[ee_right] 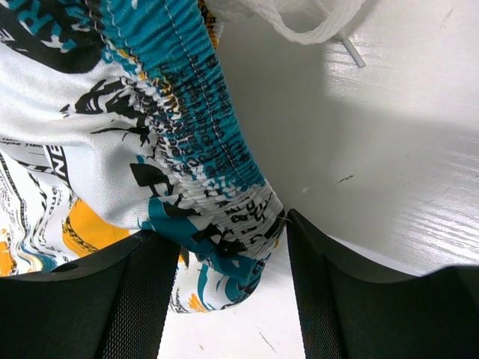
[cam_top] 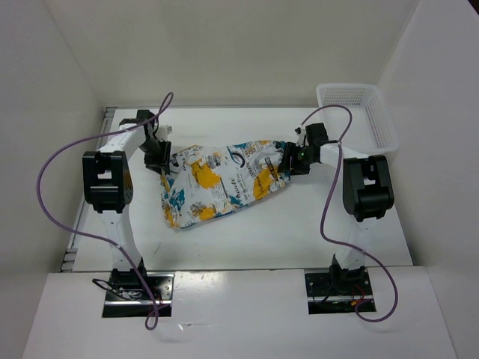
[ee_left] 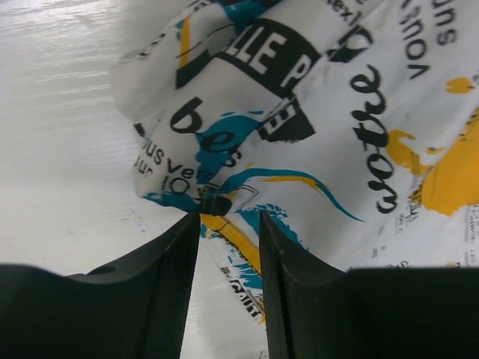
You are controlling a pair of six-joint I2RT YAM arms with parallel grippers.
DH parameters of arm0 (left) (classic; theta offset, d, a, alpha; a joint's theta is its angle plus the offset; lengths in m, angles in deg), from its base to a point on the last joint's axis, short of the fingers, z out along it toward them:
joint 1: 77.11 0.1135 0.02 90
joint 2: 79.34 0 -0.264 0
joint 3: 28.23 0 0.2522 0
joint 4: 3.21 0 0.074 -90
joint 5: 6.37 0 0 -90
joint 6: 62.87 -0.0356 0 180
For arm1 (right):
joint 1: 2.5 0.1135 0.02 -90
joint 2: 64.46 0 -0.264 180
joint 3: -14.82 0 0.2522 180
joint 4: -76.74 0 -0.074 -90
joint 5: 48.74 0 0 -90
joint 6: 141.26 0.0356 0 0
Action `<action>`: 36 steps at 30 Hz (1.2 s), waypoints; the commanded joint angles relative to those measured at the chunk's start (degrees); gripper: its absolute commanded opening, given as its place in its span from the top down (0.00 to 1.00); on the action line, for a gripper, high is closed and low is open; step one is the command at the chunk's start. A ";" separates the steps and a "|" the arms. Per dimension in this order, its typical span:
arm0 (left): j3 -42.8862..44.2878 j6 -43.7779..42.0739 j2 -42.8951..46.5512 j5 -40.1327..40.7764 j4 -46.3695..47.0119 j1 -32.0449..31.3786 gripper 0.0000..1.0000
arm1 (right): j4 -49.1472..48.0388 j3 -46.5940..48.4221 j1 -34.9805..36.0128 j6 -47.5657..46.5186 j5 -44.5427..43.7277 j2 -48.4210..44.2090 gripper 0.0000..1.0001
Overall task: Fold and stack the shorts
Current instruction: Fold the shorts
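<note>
I see right gripper (ee_right: 230,228) open astride shorts (cam_top: 217,183) waistband at right edge; left gripper (ee_left: 228,218) parted astride left hem; table (cam_top: 262,239) bare nearside; basket (cam_top: 386,129) far right.

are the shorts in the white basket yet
No, the shorts lie spread on the table, while the white basket sits apart from them at the far right corner.

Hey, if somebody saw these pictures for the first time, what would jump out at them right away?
The loud teal, yellow and black printed shorts in the middle of the table, lying between the left pincer at their left edge and the right pincer, which is open around the teal waistband. After that, the white basket at the far right corner and the looping purple cables on either side.
</note>
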 commanded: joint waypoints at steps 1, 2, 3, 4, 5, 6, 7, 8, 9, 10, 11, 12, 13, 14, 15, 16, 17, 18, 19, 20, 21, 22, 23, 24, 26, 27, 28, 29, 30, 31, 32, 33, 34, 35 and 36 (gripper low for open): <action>2.18 -0.23 0.24 -6.04 -0.42 0.90 0.55 | -1.10 1.72 0.51 -1.68 -2.20 0.91 0.37; 2.79 -0.23 -0.29 -7.97 -0.42 1.42 0.54 | -1.10 1.72 0.51 -1.68 -2.20 0.91 0.37; 3.32 -0.23 -0.90 -7.99 -0.42 1.43 0.54 | -1.10 1.72 0.51 -1.68 -2.20 0.91 0.37; 4.46 -0.23 -1.43 -7.99 0.19 1.43 0.54 | -1.10 1.72 0.51 -1.68 -2.20 0.38 0.37; 4.47 -0.23 -2.31 -7.99 0.72 1.43 0.54 | -1.10 1.72 0.51 -1.68 -2.20 0.38 0.37; 5.25 -0.23 -2.32 -7.99 0.72 1.43 0.54 | -1.10 1.20 0.51 -2.21 -2.72 0.38 0.37; 6.13 -0.23 -3.10 -7.99 1.24 1.43 0.56 | -1.10 1.20 0.51 -2.21 -2.72 0.38 0.37; 6.14 -0.23 -3.80 -7.99 1.86 1.43 0.59 | -1.10 0.68 0.51 -2.21 -2.72 0.38 0.37; 6.83 -0.23 -3.81 -6.42 1.86 1.43 0.63 | -1.10 0.67 0.51 -2.21 -2.72 0.38 0.37; 6.84 -0.23 -4.51 -5.71 3.34 1.43 0.74 | -1.10 0.15 0.51 -2.21 -2.72 0.38 0.37; 6.84 -0.23 -4.51 -5.10 3.88 1.95 0.79 | -1.10 0.14 0.51 -2.21 -2.72 0.38 0.41; 6.84 -0.23 -4.51 -3.96 4.93 1.96 0.84 | -1.10 0.14 0.51 -2.21 -2.72 0.38 0.49; 6.84 -0.23 -5.12 -3.95 4.94 1.96 0.88 | -1.10 0.14 0.51 -2.21 -2.72 0.38 0.57; 6.84 -0.23 -5.13 -3.16 5.55 1.96 0.94 | -1.10 0.14 0.51 -2.21 -3.59 0.38 0.66; 7.54 -0.23 -5.65 -2.46 5.55 1.96 0.96 | -1.10 0.14 0.51 -2.21 -3.60 0.38 0.81; 7.54 -0.23 -5.66 -0.71 5.55 1.96 0.98 | -1.10 0.14 0.51 -2.21 -5.17 0.38 0.88; 8.15 -0.23 -5.66 0.61 6.16 2.48 1.00 | -1.10 -0.38 0.51 -2.21 -5.71 -0.14 0.94; 8.16 -0.23 -4.79 2.01 6.17 2.48 1.00 | -1.10 -0.38 0.51 -2.21 -5.71 -0.15 0.99; 8.77 -0.23 -3.65 4.81 7.74 2.48 1.00 | -1.10 -0.38 0.51 -2.21 -6.50 -0.15 1.00; 8.77 -0.23 -3.11 6.06 8.53 2.48 1.00 | -1.10 -0.38 0.51 -2.21 -6.50 -0.15 1.00; 8.77 -0.23 -3.11 7.12 9.06 2.48 1.00 | -1.10 -0.38 0.51 -2.21 -6.50 -0.15 1.00; 8.77 -0.23 -2.59 7.82 9.68 2.48 1.00 | -1.10 -0.38 0.51 -2.21 -6.50 -0.15 1.00; 8.77 -0.23 -2.58 8.53 9.69 2.48 1.00 | -1.10 -0.38 0.51 -2.21 -6.50 -0.15 1.00; 9.30 -0.23 -3.10 8.53 9.69 2.48 1.00 | -1.10 -0.38 0.51 -2.21 -6.50 -0.15 1.00; 9.30 -0.23 -3.72 9.05 9.69 1.26 0.97 | -1.10 -0.38 0.51 -2.21 -5.89 -0.15 1.00; 9.30 -0.23 -3.72 9.06 9.69 0.64 0.90 | -1.10 -0.38 0.51 -2.82 -5.19 -0.67 0.98; 8.78 -0.23 -3.72 9.06 9.69 0.12 0.77 | -1.10 -0.38 0.51 -2.83 -4.58 -0.68 0.92; 8.77 -0.23 -3.72 9.06 9.69 -1.19 0.66 | -1.10 -0.38 0.51 -2.83 -3.09 -0.68 0.74; 8.77 -0.23 -3.03 9.06 9.16 -1.82 0.54 | -1.10 -0.38 0.51 -2.83 -2.12 -1.20 0.68; 8.77 -0.23 -3.02 9.06 9.16 -2.52 0.51 | -1.10 -0.38 0.51 -2.83 -1.41 -1.20 0.60; 9.38 -0.23 -2.15 10.45 9.16 -3.66 0.50 | -1.10 0.14 0.51 -2.83 -0.80 -1.20 0.48; 9.91 -0.23 -0.84 11.16 8.55 -4.19 0.48 | -1.71 0.14 0.51 -2.31 -0.27 -1.20 0.47; 10.53 -0.23 -0.04 11.95 8.54 -4.20 0.47 | -1.71 1.36 0.51 -2.30 -0.26 -1.20 0.46; 11.31 -0.23 0.75 11.96 8.54 -4.89 0.47 | -1.71 1.90 0.51 -1.78 -0.26 -1.20 0.46; 13.06 -0.23 2.33 12.74 8.54 -6.12 0.47 | -1.71 2.42 0.51 -1.77 -0.96 -1.20 0.44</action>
